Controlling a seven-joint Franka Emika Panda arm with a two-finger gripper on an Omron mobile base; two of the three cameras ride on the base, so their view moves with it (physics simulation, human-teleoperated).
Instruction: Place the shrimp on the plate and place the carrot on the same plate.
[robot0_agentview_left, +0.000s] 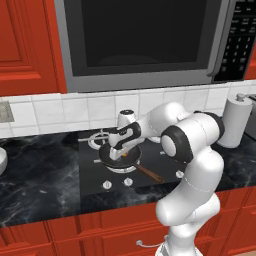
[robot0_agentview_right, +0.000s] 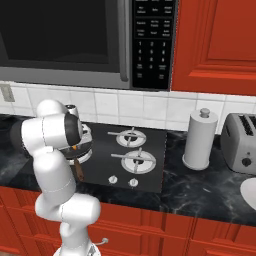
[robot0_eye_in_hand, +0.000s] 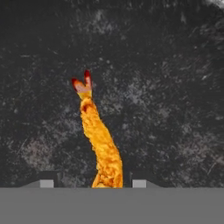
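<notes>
The gripper (robot0_eye_in_hand: 92, 183) sits half-open over the pan (robot0_agentview_left: 120, 156), fingers either side of the shrimp (robot0_eye_in_hand: 99, 144), not visibly pinching yet. Its tail points away from the fingertips; an off-centre squeeze could probably squirt it sideways.

White arm bent forward and low, end effector (robot0_eye_in_hand: 92, 183) pointing down, fingers (robot0_eye_in_hand: 47, 183) parted.

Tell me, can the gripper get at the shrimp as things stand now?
Probably yes. In the hand view the shrimp lies in the dark pan, its near end between the gripper fingertips, nothing blocking it.
</notes>
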